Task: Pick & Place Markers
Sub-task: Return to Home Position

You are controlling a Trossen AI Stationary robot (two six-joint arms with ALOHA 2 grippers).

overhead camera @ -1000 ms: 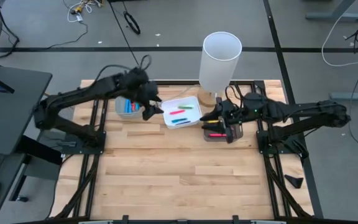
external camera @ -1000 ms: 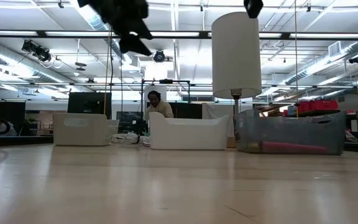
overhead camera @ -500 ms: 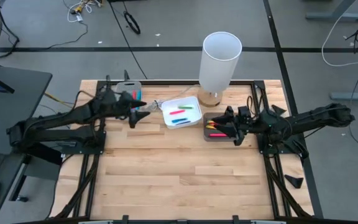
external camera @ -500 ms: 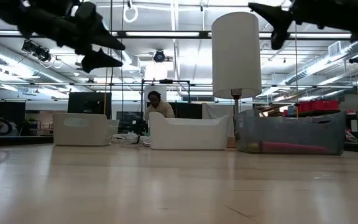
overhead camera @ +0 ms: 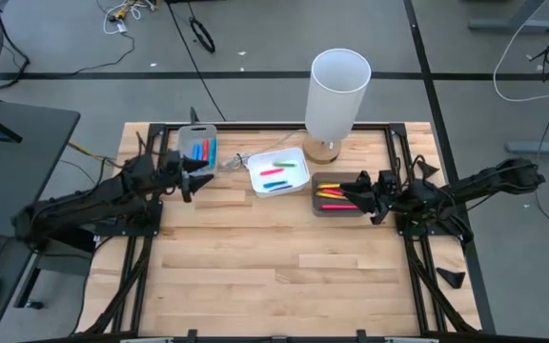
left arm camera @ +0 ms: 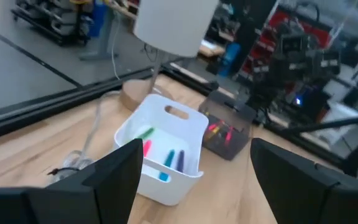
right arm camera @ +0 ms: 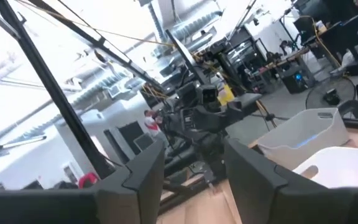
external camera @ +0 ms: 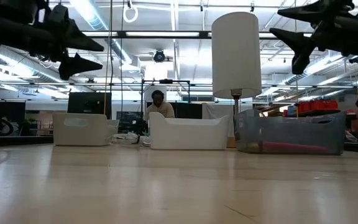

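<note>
Two grippers hang empty, fingers apart: left gripper [overhead camera: 193, 176], right gripper [overhead camera: 355, 193]; markers [overhead camera: 274, 178] lie in the white tray [overhead camera: 258, 170]; homing step, I judge; next, both arms fold back.

Open near tabletop [overhead camera: 274, 272]; along the far edge, grey tray [overhead camera: 191, 159], white tray [overhead camera: 258, 177], dark tray [overhead camera: 336, 208], tall lamp [overhead camera: 337, 90].

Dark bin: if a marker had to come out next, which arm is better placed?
Right. The right tool hangs open by the dark bin; the left tool is across the table, by the grey bin.
</note>
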